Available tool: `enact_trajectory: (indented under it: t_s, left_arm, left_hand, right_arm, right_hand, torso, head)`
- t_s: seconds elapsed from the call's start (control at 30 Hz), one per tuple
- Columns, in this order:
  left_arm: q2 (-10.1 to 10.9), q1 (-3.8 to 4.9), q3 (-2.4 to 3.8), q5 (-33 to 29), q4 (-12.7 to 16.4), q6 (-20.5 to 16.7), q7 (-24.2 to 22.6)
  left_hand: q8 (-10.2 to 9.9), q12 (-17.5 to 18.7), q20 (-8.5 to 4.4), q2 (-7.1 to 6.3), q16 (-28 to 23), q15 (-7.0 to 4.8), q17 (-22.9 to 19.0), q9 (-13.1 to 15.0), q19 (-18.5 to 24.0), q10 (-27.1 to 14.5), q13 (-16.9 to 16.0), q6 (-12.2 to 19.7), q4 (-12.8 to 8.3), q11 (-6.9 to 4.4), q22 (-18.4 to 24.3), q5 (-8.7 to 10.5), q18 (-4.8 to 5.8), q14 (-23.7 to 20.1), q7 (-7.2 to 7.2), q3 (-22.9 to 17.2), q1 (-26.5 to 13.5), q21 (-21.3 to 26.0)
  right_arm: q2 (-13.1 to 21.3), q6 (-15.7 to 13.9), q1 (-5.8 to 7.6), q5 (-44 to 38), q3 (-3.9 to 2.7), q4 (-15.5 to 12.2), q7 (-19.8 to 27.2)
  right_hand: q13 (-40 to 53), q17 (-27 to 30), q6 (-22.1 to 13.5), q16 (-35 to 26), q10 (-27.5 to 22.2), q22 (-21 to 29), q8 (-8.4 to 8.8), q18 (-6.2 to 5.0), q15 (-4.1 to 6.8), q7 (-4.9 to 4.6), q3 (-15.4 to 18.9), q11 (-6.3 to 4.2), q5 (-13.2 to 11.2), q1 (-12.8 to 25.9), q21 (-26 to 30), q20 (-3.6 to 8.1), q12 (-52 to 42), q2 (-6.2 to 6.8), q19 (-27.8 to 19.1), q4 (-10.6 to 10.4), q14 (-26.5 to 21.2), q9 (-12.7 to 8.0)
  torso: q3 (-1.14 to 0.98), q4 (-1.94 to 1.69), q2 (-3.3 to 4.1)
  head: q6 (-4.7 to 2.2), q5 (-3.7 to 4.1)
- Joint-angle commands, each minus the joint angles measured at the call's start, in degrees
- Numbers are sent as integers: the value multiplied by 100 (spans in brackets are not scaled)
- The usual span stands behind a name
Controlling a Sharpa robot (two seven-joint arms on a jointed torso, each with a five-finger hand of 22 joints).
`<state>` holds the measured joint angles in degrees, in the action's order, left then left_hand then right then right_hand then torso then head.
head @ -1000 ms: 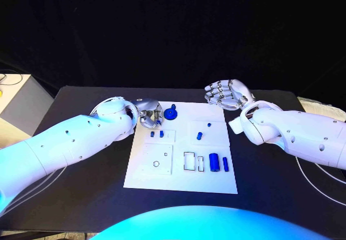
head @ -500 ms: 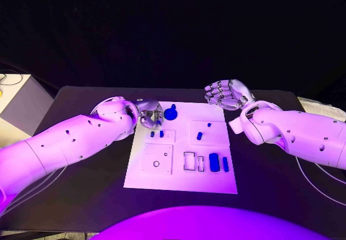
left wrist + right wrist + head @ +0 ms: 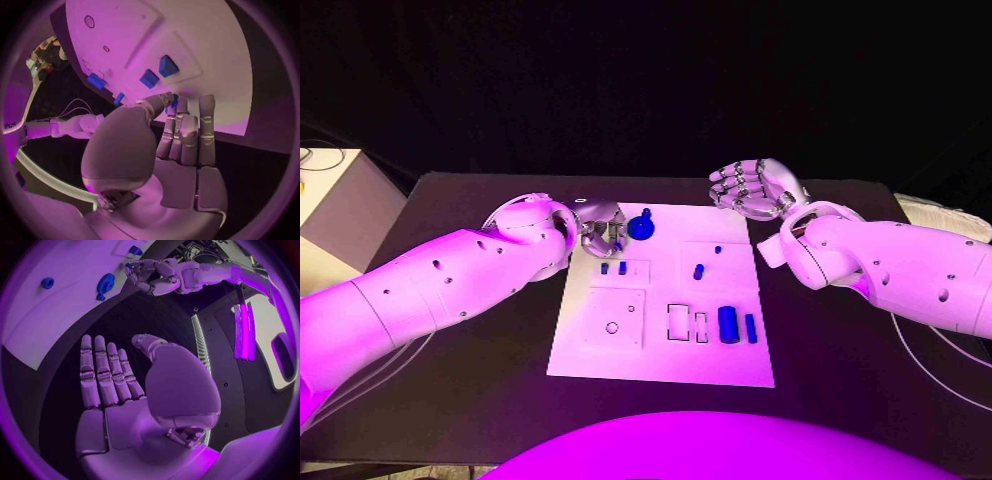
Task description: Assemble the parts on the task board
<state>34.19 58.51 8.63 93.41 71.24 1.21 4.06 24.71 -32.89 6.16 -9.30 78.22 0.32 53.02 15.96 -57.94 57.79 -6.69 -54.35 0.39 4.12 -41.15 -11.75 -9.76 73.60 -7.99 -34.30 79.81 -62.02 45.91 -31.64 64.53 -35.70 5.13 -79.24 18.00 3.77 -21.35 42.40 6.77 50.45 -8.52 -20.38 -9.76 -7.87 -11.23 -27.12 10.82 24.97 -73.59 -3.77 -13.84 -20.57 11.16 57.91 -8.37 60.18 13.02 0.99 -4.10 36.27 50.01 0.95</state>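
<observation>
- No shift is seen since earlier — both hands stay put.
- One task board (image 3: 661,345) lies mid-table; several blue parts (image 3: 727,324) rest on it.
- Left hand (image 3: 600,228) at the board's far-left corner: grasp cannot be told.
- Right hand (image 3: 754,189) is held empty, fingers apart, beyond the far-right corner.

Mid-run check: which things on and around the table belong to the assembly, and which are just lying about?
For the job:
- white board
- round blue part at its far edge
- small blue parts in the recess in front of the left robot hand
- blue bars near the slots

Just lying about:
- pale cabinet beside the table
- white cable on the tabletop
</observation>
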Motion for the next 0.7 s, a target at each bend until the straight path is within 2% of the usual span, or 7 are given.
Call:
enact_trajectory:
  t_s: [0.03,0.7]
  left_arm:
    - [-17,-29,-22,14,-11,180,19]
    - [-3,-28,-50,37,-29,182,36]
  left_hand:
    - [-31,32,23,25,22,-2,2,0,-3,26,-9,-8,-1,-3,-4,-2,-36,34,1,49,10,-15]
    - [-150,-294,-7,70,105,-36,52,89,3,-97,-264,-6,-73,-46,-28,2,-34,41,15,169,59,-37]
  right_arm:
    - [3,70,-2,-16,-2,-9,69]
    - [15,70,-2,-16,-2,-18,63]
  right_hand:
    - [-6,6,47,-32,44,6,20,-75,6,-330,0,2,26,43,-16,-5,-12,-11,26,28,43,-8]
    - [-6,6,47,-32,44,6,20,-75,6,-330,0,2,26,43,-16,-5,-12,-11,26,28,43,-8]
  torso:
    - [-2,-3,0]
    - [-1,-3,-3]
  head:
    - [-1,4]
    - [-1,2]
